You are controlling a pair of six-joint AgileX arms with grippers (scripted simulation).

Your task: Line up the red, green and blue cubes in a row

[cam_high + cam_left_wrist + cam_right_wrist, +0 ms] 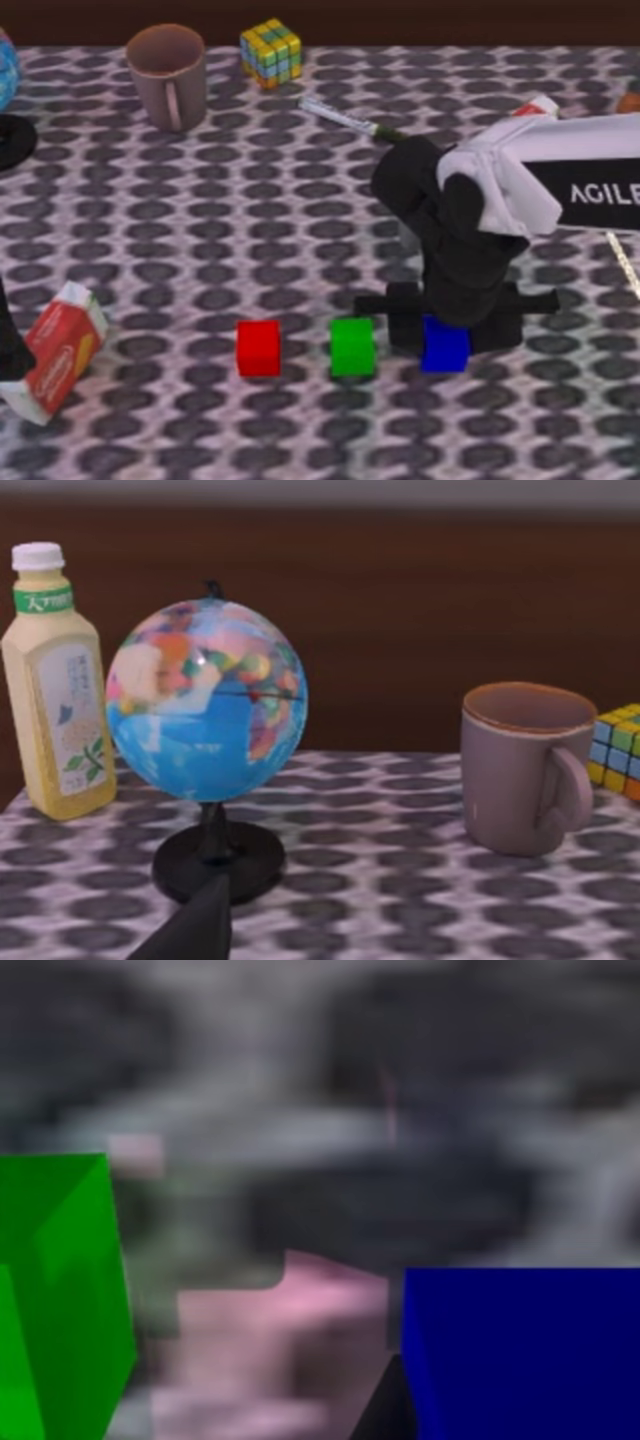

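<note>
Spotted table (200,200): right gripper (445,335) at five o'clock; grip unclear. Blue cube (445,348) looks light, hard; pinch its flat sides.

"AGILE" on right arm (560,180)

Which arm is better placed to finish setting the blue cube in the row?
Right. The right gripper is already at the blue cube, beside the green cube; the left arm sits off at the table's left edge.

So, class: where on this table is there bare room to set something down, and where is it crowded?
Bare: the wide middle between the mug and the red cube, and the front strip below the cubes. Crowded: around the green cube and blue cube, where the right gripper sits.
</note>
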